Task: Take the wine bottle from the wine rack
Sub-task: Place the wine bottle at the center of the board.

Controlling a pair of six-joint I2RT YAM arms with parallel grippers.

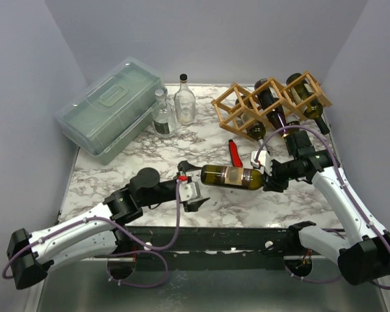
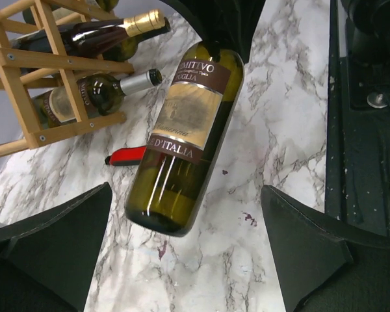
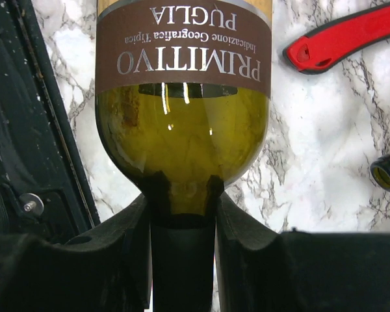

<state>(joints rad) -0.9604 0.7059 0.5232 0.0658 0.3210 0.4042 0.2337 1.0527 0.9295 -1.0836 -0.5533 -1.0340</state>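
Wine bottle [image 1: 233, 176] is off the wine rack [image 1: 273, 97], lying roughly horizontal over the front-centre of the marble table [image 1: 117, 175]. Long axis runs left-right across the table: base points left, neck points right. Label reads PRIMITIVO / PUGLIA; glass is olive green.

Right gripper [image 1: 268, 175] is clamped tight on the neck just past the shoulder, one finger each side. From the left wrist view the bottle looks lifted well off the marble, but I can't confirm the gap.

Left gripper [image 1: 192, 186] is spread fully wide and holds nothing. It faces the bottle's base, which sits at the mouth of the jaws with marble visible on both sides. No contact.

Room around it:
- The black front rail [image 1: 234, 237] is near the bottle on the arm side.
- A red-handled tool [image 1: 236, 153] lies flat on the marble just behind the bottle, between it and the rack.
- The rack is at the back right, well apart, with four dark bottles lying in its cells, necks pointing toward the front.
- Two clear glass bottles [image 1: 174, 107] stand upright at back centre.
- A translucent green-grey lidded box [image 1: 110, 107] is at back left.
- Bare marble stretches left of the bottle, behind the left arm and toward the box.
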